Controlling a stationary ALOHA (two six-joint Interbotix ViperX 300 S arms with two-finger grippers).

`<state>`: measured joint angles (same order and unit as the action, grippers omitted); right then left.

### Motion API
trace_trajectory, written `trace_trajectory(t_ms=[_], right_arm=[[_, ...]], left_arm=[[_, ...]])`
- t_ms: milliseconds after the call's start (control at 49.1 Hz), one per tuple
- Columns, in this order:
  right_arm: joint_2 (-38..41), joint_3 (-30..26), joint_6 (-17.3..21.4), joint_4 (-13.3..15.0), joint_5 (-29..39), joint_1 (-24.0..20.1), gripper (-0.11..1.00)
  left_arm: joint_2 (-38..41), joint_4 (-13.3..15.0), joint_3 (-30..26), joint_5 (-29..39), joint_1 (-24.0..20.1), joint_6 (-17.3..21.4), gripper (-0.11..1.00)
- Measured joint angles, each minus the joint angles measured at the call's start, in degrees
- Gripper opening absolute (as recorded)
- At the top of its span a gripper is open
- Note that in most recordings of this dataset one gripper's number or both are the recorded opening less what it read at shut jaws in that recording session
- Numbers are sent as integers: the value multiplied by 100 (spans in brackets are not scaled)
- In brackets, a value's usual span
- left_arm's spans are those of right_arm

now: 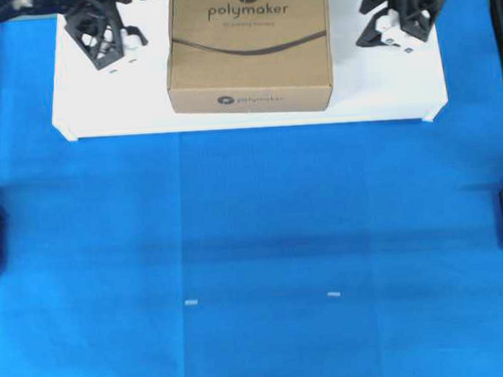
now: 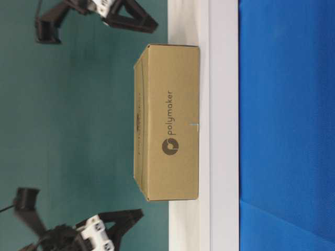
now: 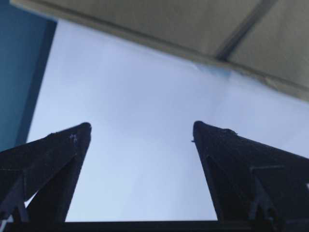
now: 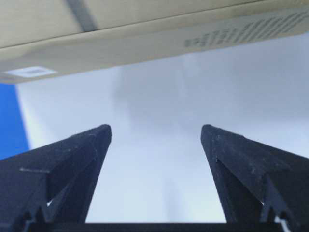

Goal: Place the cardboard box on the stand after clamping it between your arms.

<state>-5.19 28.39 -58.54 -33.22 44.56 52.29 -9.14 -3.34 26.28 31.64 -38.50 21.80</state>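
Blue tabletop [image 1: 256,257] fills the overhead foreground; beyond it, the cardboard box [image 1: 249,48] sits on the white stand [image 1: 119,111]. Left end effector [image 1: 105,35] and right end effector [image 1: 399,13] flank it, apart. Both wrist views show jaws spread wide, empty, above the stand.

Blue table cover [image 1: 263,239], teal backdrop [image 2: 78,120]

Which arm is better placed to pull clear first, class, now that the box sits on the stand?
Neither clearly. The left pincer and right pincer both hang open, apart from the cardboard box, above the white stand.
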Motion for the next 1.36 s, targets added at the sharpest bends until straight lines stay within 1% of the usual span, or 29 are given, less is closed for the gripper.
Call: trace_trajectory(t_ms=[122, 224, 326, 407, 509, 652, 835, 937, 1079, 1201, 1303, 1364], right_arm=[[-633, 264, 308, -35, -9, -9, 99], [-1213, 457, 448, -70, -53, -62, 99], [-1802, 677, 589, -123, -211, -176, 99], [-2259, 870, 729, -141, -378, -308, 99], [-2813, 1160, 949, -149, -686, -492, 99], [-3568, 1512, 1230, -158, -1037, -940, 99], [-4500, 1793, 1573, -158, -1336, -1283, 99], [-4975, 1995, 1846, -158, -1459, -1556, 99], [-5687, 2426, 2224, -167, -1538, -1811, 99], [-6284, 2777, 2575, -167, -1564, -1898, 99], [-6671, 3006, 2795, -167, -1626, -1898, 99], [-6820, 3067, 2865, -167, -1652, -1907, 99]], left_arm=[[-554, 0, 149, -35, 88, -26, 83], [-1151, 0, 255, -167, 360, -53, 83], [-1679, 9, 404, -369, 686, -158, 83], [-2021, 0, 615, -545, 940, -343, 83], [-2443, 9, 932, -729, 1274, -677, 83], [-3059, 0, 1327, -879, 1731, -1081, 83], [-3568, 0, 1591, -896, 2162, -1564, 83], [-3841, 9, 1731, -932, 2338, -1872, 83], [-4289, 0, 1916, -958, 2426, -2215, 83], [-4720, 9, 2136, -1099, 2505, -2391, 83], [-4860, 9, 2496, -1424, 2628, -2540, 83], [-4887, 9, 2716, -1644, 2698, -2698, 83]])
